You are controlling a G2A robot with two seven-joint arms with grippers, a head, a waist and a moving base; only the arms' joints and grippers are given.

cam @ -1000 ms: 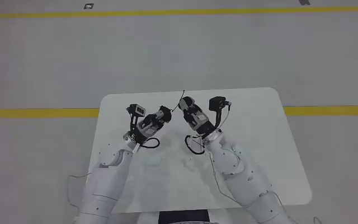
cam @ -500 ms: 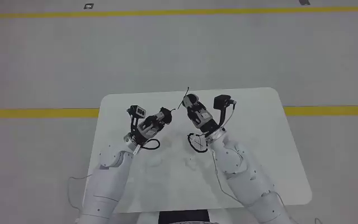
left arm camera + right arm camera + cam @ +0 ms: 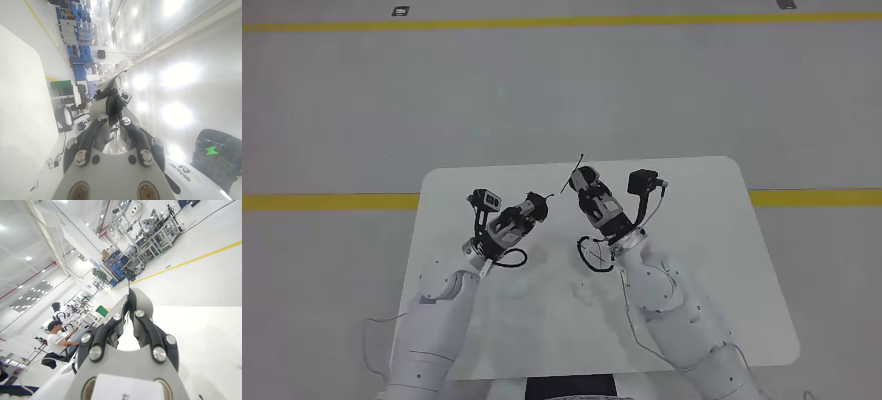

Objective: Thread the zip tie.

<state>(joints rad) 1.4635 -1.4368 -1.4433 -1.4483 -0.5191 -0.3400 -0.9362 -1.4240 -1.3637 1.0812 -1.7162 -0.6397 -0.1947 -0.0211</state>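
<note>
Top view, leftmost first: the left pincer (image 3: 539, 204) hangs above the white bench (image 3: 692, 230). It is tilted so that its tips aim toward the right pincer (image 3: 580, 181), which sits just beside it.

Left wrist view has the left pincer's two pale, smooth fingers (image 3: 97, 106) pressed together, with their dark pads meeting at the tip. Whether anything is caught between them cannot be told. Black link bars with bright round rivets run back from the fingers to a smooth grey housing. Off to one side of that pincer stands a glossy white casing (image 3: 181, 170) with dark lettering along it. Next to the casing is a black module (image 3: 213, 149) carrying a small green mark.

The right pincer is pinching the zip tie (image 3: 128, 285), a thin, flat strap of black plastic. Right wrist view has the strap running between the ribbed black pads and standing out straight past the tips.

From above, one slim end pokes out beyond the right pincer's tips, away from the robot. The other end slants out on the side facing the left pincer; whether it reaches those tips cannot be told. The strap is held in the air, clear of the bench. A yellow floor line (image 3: 342, 201) runs beyond both pincers.
</note>
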